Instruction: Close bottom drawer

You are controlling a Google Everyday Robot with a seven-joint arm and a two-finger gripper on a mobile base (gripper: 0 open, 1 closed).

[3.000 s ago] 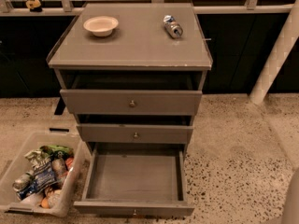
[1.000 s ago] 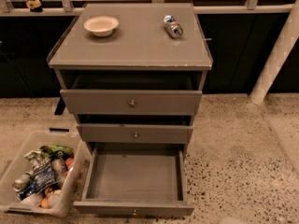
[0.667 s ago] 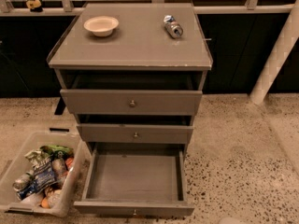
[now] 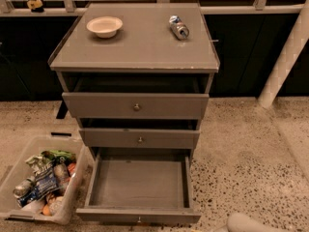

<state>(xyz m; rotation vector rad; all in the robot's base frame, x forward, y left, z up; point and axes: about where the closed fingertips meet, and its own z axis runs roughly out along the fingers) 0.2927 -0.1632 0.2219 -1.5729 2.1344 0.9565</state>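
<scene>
While over speckled floor (image 4: 244, 146), pincer (image 4: 247, 223) low

Grey bottom drawer (image 4: 137, 182), speckled beige floor (image 4: 241, 149), possibly the grey arm (image 4: 251, 224) at bottom right.

Robot body: only a rounded grey arm segment (image 4: 247, 223) showed at the lower edge of view, near the front right corner of the bottom drawer (image 4: 137, 183). The gripper lay out of view.

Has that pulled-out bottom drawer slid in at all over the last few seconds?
No. The bottom drawer lines up with the plastic bin as before; a grey shape, likely the arm, sits at the lower edge.
</scene>
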